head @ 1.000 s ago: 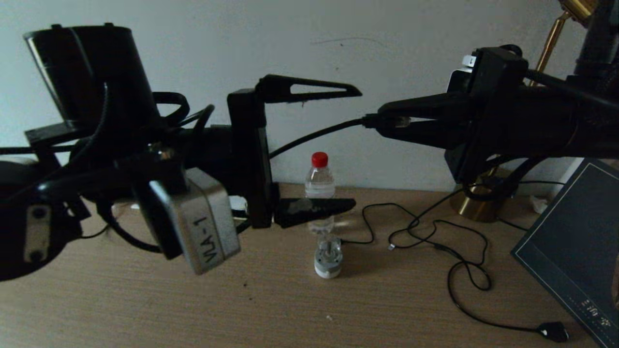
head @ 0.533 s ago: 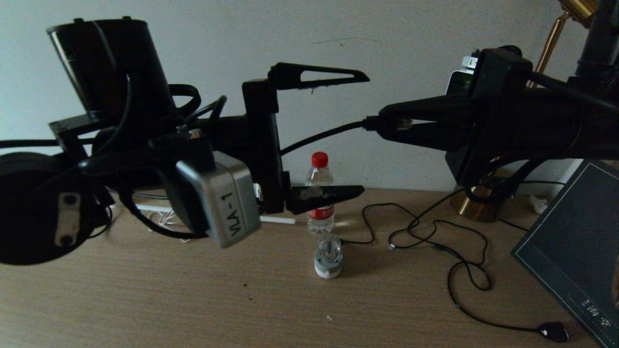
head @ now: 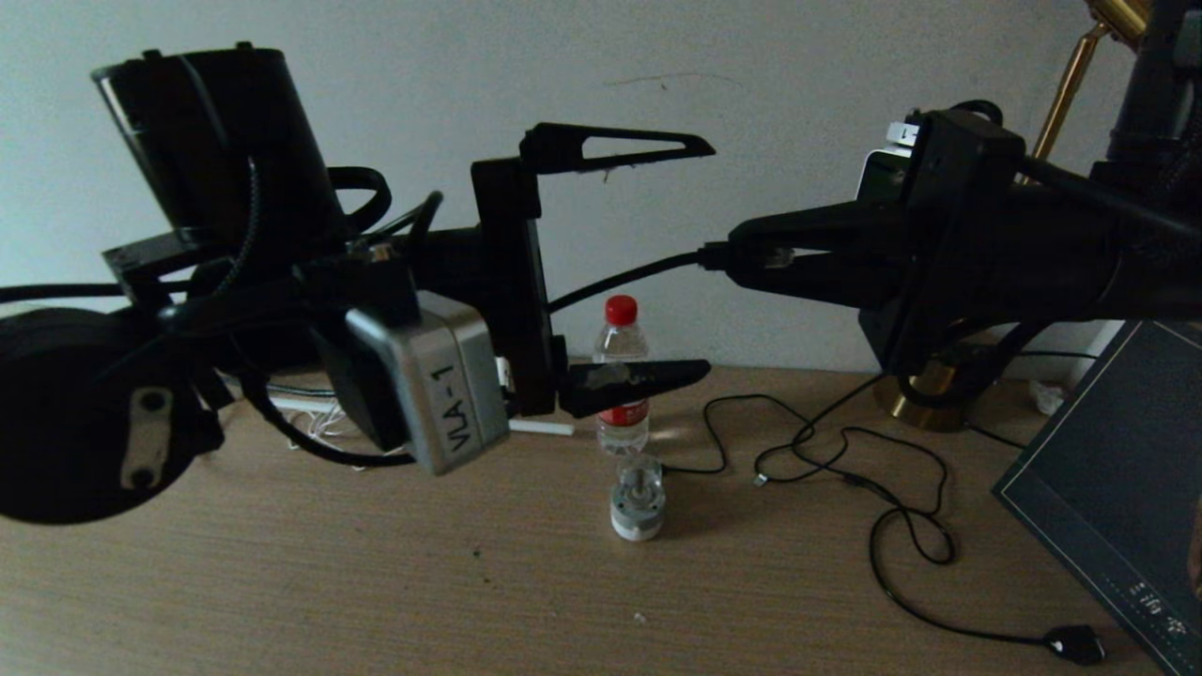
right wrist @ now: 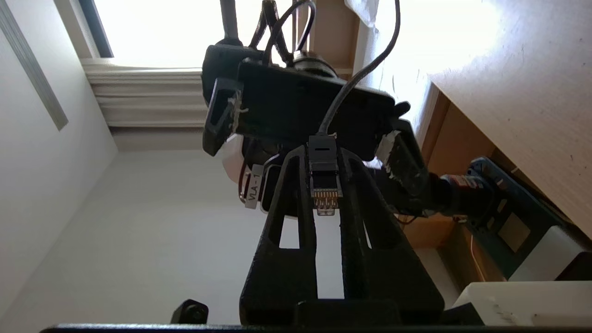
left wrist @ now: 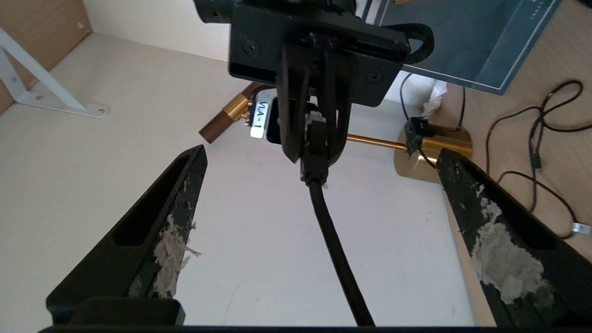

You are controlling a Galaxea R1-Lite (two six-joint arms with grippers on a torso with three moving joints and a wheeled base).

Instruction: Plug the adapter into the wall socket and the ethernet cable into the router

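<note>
I see both arms raised above the worktop [head: 282, 582], claws facing each other in mid-air. My right claw [head: 742, 255] is clamped on the plug of the ethernet cable [head: 620, 279]; in the right wrist view the clear tip with its gold contacts sits between the two fingers [right wrist: 282, 222], pointing back toward the wrist, and the black cable runs away from the fingertips toward the left arm. My left claw [head: 700, 258] stands fully open and holds nothing: one finger up near the wall, the other low in front of the water bottle [head: 622, 357]. The cable passes between these two fingers without touching either, as the left wrist view confirms.

On the worktop: a small grey motor [head: 638, 498] just in front of the bottle, a thin black cord [head: 892, 526] coiled to the right with a black plug [head: 1075, 644] at its near end, a brass lamp base [head: 916, 399] by the wall, and a dark board [head: 1127, 469] at the right edge.
</note>
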